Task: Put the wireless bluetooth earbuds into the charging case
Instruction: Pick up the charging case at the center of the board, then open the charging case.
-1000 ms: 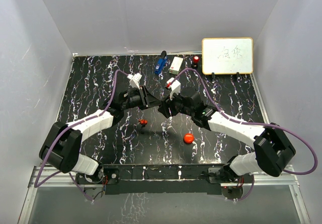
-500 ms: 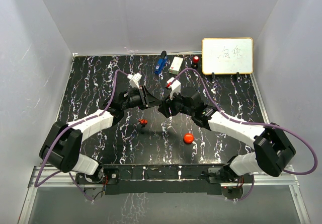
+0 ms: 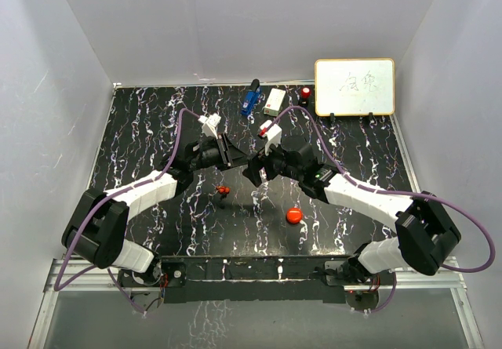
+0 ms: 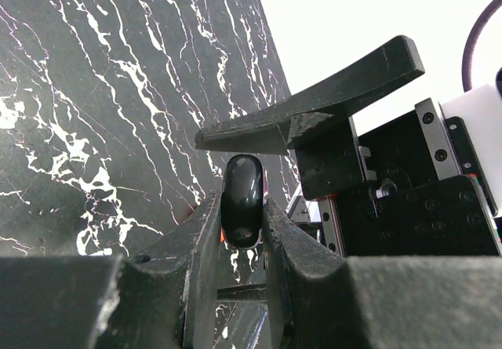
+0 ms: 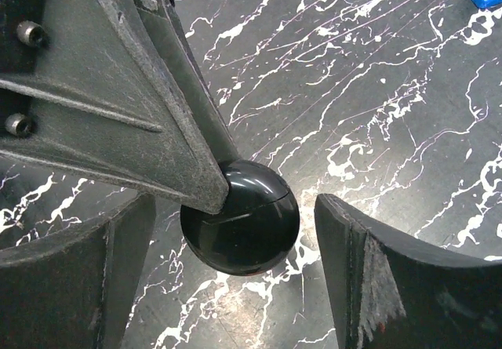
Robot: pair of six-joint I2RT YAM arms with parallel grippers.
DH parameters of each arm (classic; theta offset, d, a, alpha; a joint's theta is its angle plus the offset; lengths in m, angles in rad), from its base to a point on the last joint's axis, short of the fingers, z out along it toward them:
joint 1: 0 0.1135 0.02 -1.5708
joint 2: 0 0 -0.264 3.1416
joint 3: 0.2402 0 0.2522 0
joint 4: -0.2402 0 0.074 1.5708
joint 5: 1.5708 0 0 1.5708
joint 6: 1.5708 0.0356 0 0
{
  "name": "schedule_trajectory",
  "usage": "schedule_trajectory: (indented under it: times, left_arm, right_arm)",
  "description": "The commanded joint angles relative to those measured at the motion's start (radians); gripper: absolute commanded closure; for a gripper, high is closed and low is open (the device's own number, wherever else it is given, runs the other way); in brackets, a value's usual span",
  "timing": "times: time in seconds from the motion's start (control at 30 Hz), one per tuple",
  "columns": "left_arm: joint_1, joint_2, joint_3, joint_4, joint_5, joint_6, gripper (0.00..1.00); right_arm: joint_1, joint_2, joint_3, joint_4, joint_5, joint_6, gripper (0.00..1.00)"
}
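Left gripper (image 4: 240,225) pinches glossy black round charging case (image 4: 241,186); right gripper (image 5: 235,243) spread astride it. Likely slippery: hold flat faces.

Charging case (image 5: 239,227) at middle of table (image 3: 149,129); earbud (image 3: 223,190) just before it (slightly left); puck (image 3: 294,215) right of earbud, apart.

Tiny earbud (image 3: 223,190) (top view) indistinct

The table (image 3: 141,129) is showing black marbling with white veins. The charging case (image 5: 239,227) is gleaming glossy black. A puck (image 3: 293,216) is glowing red at lower centre; the earbud (image 3: 223,190) is showing red-and-black; cables (image 3: 182,114) are running purple.
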Motion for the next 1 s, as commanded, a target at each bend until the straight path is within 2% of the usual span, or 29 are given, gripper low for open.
schedule_trajectory:
  times: [0.0,0.17,0.3,0.43,0.6,0.97]
  left_arm:
    - [0.001,-0.017,0.006,-0.006,-0.006,0.005,1.00]
    - [0.008,-0.027,0.022,-0.048,-0.037,0.020,1.00]
    - [0.013,-0.023,0.026,-0.047,-0.036,0.017,1.00]
    - [0.015,-0.021,0.028,-0.043,-0.035,0.012,1.00]
    - [0.017,-0.028,0.028,-0.046,-0.042,0.011,1.00]
    - [0.017,-0.028,0.030,-0.030,-0.047,-0.002,1.00]
  right_arm:
    - [-0.003,-0.031,0.021,0.054,0.023,0.003,0.16]
    - [-0.009,-0.138,0.006,0.005,0.104,0.008,0.05]
    - [-0.031,-0.207,0.019,-0.055,0.203,0.047,0.02]
    - [-0.056,-0.204,0.044,-0.118,0.290,0.105,0.02]
    - [-0.058,-0.160,0.047,-0.145,0.318,0.128,0.03]
    - [-0.058,-0.122,0.029,-0.111,0.261,0.141,0.03]
